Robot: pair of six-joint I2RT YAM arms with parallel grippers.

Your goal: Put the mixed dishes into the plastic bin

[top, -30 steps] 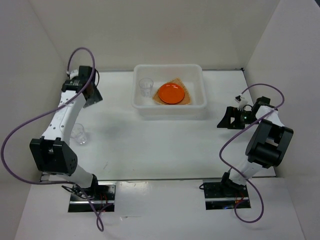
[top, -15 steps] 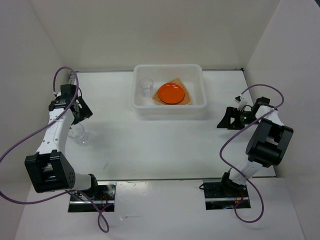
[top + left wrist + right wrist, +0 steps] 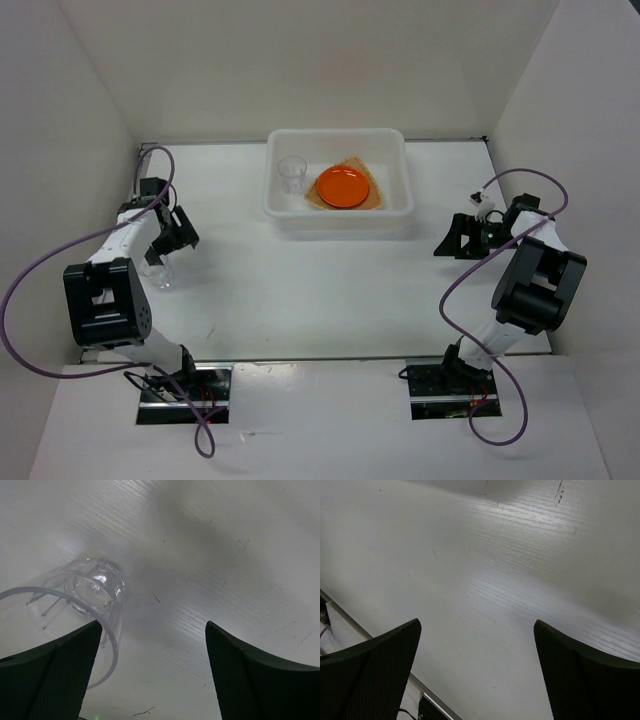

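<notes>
The translucent white plastic bin (image 3: 290, 215) stands at the back middle. In it are a clear cup (image 3: 292, 173), the orange plate (image 3: 342, 186) and, under the plate, the tan woven basket tray (image 3: 372, 197). The black plate is not visible. A second clear cup (image 3: 160, 272) stands on the table at the left; in the left wrist view it (image 3: 85, 592) is at the left, overlapping the left finger (image 3: 55, 675). My left gripper (image 3: 176, 238) is open just above and beside that cup, its jaws empty. My right gripper (image 3: 452, 238) is open and empty at the right.
White walls close the table on the left, back and right. The metal strip (image 3: 390, 662) at the table's near edge shows in the right wrist view. The arm bases (image 3: 180, 385) sit at the near edge.
My left arm has come down next to the clear cup on the table. The right arm has not moved.
</notes>
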